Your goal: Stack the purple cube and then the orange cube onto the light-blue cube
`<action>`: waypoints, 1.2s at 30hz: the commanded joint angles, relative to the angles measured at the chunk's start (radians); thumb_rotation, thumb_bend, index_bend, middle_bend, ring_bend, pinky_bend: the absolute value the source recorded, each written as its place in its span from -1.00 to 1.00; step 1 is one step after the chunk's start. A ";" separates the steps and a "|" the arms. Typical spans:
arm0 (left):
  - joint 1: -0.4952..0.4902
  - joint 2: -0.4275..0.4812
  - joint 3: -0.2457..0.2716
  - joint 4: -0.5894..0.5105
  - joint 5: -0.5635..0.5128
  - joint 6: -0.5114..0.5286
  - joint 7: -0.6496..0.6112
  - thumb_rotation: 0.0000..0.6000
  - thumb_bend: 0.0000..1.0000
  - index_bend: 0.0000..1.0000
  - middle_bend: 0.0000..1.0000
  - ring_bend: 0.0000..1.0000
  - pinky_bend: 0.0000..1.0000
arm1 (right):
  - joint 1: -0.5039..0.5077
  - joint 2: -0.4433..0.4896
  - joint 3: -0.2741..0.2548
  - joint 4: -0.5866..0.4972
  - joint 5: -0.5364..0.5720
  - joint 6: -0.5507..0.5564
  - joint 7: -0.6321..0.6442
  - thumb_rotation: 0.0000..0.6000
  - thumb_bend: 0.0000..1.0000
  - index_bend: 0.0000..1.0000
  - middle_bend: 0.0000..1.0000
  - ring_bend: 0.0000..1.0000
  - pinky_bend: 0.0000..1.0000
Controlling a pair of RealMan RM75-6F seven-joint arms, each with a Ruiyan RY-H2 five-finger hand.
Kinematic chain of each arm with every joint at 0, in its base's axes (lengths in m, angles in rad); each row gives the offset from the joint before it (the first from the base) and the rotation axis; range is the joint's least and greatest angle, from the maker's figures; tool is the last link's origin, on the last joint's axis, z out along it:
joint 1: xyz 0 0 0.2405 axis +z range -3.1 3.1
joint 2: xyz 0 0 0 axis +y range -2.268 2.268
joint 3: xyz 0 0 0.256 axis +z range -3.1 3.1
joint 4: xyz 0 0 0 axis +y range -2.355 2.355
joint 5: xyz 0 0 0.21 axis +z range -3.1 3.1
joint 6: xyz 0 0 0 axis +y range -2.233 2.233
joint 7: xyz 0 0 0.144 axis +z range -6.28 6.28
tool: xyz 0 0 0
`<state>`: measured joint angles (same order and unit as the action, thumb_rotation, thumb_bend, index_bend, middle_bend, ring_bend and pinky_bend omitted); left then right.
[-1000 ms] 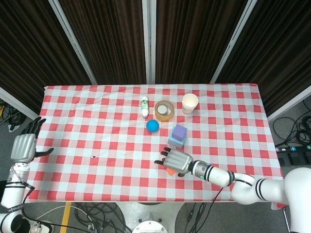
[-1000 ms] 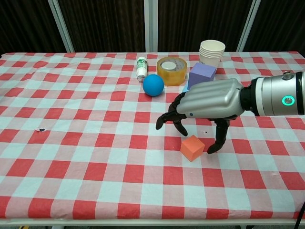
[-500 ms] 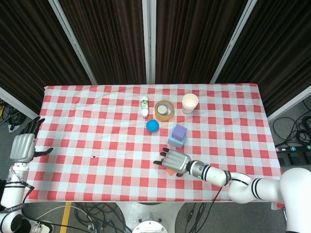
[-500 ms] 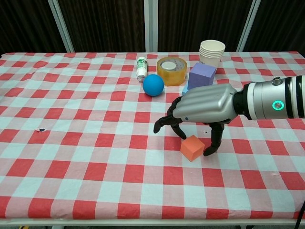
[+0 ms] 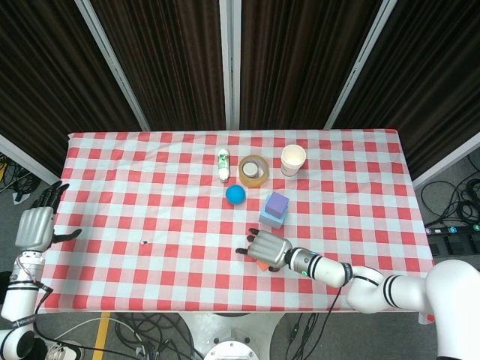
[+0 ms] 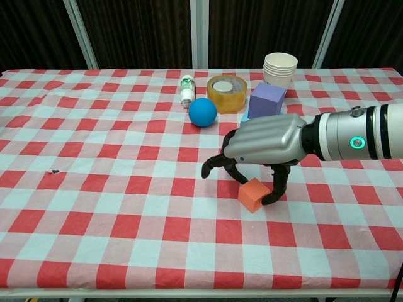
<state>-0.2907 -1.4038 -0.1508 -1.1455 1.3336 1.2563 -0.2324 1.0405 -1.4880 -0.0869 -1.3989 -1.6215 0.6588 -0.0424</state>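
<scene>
The orange cube (image 6: 254, 194) sits on the checked tablecloth, mostly hidden under my right hand (image 5: 270, 250) in the head view, where only a sliver (image 5: 262, 265) shows. In the chest view my right hand (image 6: 267, 139) arches over the cube, fingers (image 6: 234, 171) curled down on its left and far side, thumb at its right face. The cube still rests on the cloth. The purple cube (image 5: 277, 203) (image 6: 267, 99) sits on the light-blue cube (image 5: 270, 220) just beyond the hand. My left hand (image 5: 36, 227) hangs with fingers spread, holding nothing, off the table's left edge.
A blue ball (image 6: 203, 112), a roll of yellow tape (image 6: 226, 92), a stack of paper cups (image 6: 280, 68) and a small white bottle (image 6: 186, 90) lying on its side stand behind the cubes. The table's front edge is close below the orange cube.
My right hand has dropped lower and shifted slightly left over the orange cube, its thumb and fingers drawing in around it. The cube and my left hand have not moved.
</scene>
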 commanded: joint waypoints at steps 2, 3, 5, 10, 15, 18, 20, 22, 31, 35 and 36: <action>0.000 0.000 0.000 0.000 0.000 0.000 0.000 1.00 -0.79 -0.67 -0.65 -0.75 -0.49 | -0.002 -0.004 0.003 0.002 -0.002 0.005 0.003 1.00 -0.74 -0.66 0.05 -0.51 -0.73; 0.000 0.000 0.000 0.000 0.000 0.000 -0.001 1.00 -0.79 -0.67 -0.65 -0.75 -0.49 | -0.002 -0.004 0.003 0.002 -0.003 0.006 0.005 1.00 -0.72 -0.66 0.06 -0.50 -0.72; 0.000 0.000 0.000 0.000 0.000 0.000 -0.002 1.00 -0.79 -0.67 -0.65 -0.75 -0.49 | -0.002 -0.003 0.003 0.002 -0.006 0.007 0.008 1.00 -0.70 -0.66 0.07 -0.49 -0.72; 0.001 0.000 -0.001 0.003 -0.002 -0.003 -0.008 1.00 -0.79 -0.67 -0.65 -0.75 -0.49 | 0.001 0.010 0.009 -0.008 -0.018 0.020 0.019 1.00 -0.68 -0.66 0.08 -0.49 -0.72; 0.002 0.000 -0.001 0.004 -0.004 -0.005 -0.010 1.00 -0.79 -0.67 -0.65 -0.75 -0.49 | 0.017 0.053 0.034 -0.026 -0.056 0.073 0.072 1.00 -0.66 -0.66 0.08 -0.49 -0.72; 0.001 -0.001 0.000 0.006 -0.003 -0.006 -0.009 1.00 -0.79 -0.67 -0.65 -0.75 -0.49 | 0.041 0.087 0.049 -0.021 -0.096 0.110 0.135 1.00 -0.65 -0.66 0.09 -0.49 -0.72; 0.001 -0.001 0.000 0.006 -0.002 -0.007 -0.007 1.00 -0.79 -0.67 -0.65 -0.75 -0.49 | 0.059 0.112 0.058 -0.007 -0.128 0.142 0.184 1.00 -0.65 -0.66 0.09 -0.49 -0.71; 0.000 -0.002 0.001 0.007 -0.002 -0.008 -0.006 1.00 -0.79 -0.67 -0.65 -0.75 -0.49 | 0.075 0.134 0.064 0.007 -0.155 0.169 0.227 1.00 -0.65 -0.66 0.09 -0.49 -0.69; -0.002 -0.007 0.004 0.010 0.003 -0.008 0.001 1.00 -0.79 -0.67 -0.65 -0.75 -0.49 | 0.134 0.222 0.085 0.103 -0.236 0.267 0.351 1.00 -0.64 -0.66 0.09 -0.49 -0.61; -0.002 -0.008 0.005 0.011 0.004 -0.006 0.004 1.00 -0.79 -0.67 -0.65 -0.75 -0.49 | 0.149 0.248 0.060 0.160 -0.284 0.296 0.369 1.00 -0.64 -0.66 0.08 -0.49 -0.56; -0.001 -0.008 0.005 0.012 0.003 -0.007 0.005 1.00 -0.79 -0.67 -0.65 -0.75 -0.49 | 0.151 0.251 0.053 0.174 -0.298 0.306 0.372 1.00 -0.64 -0.66 0.08 -0.49 -0.55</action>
<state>-0.2921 -1.4121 -0.1462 -1.1336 1.3370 1.2497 -0.2279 1.1839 -1.2471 -0.0215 -1.2446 -1.8993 0.9492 0.3217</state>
